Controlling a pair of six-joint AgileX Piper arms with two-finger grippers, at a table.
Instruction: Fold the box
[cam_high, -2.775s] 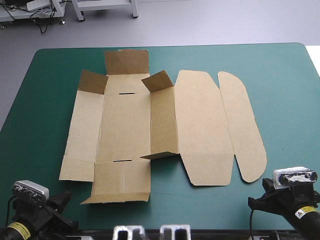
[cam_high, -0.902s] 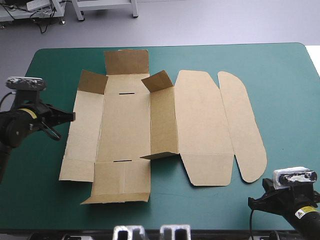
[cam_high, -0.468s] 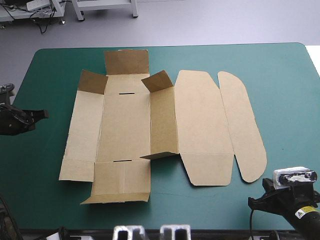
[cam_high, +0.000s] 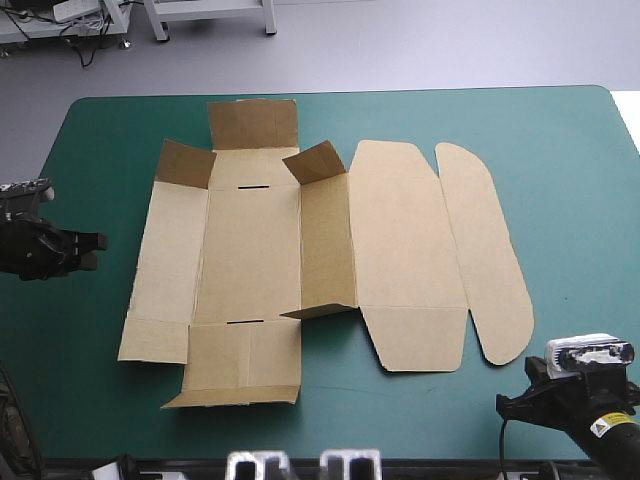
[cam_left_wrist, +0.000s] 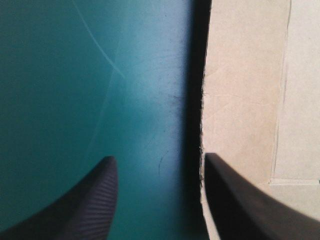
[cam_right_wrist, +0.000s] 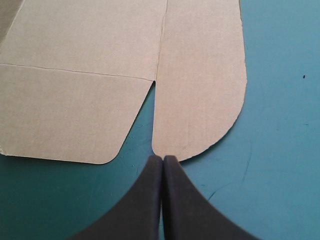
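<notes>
A stretch of the box (cam_left_wrist: 245, 90) edge behind 1 finger (cam_left_wrist: 240, 205) of the left end effector (cam_left_wrist: 158, 156) — the rest out of frame

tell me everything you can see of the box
The box is a creased sheet of brown board lying mostly flat on the teal-green cover. Three flaps at its far end stand partly raised; the middle panel has two slots. The lid panel and a rounded flap lie flat on the right. The open left pincer is beside its left edge, the shut right pincer near the rounded flap; neither holds it.

Teal-green table cover (cam_high: 560, 150), pale grey floor (cam_high: 420, 45) beyond far edge.
</notes>
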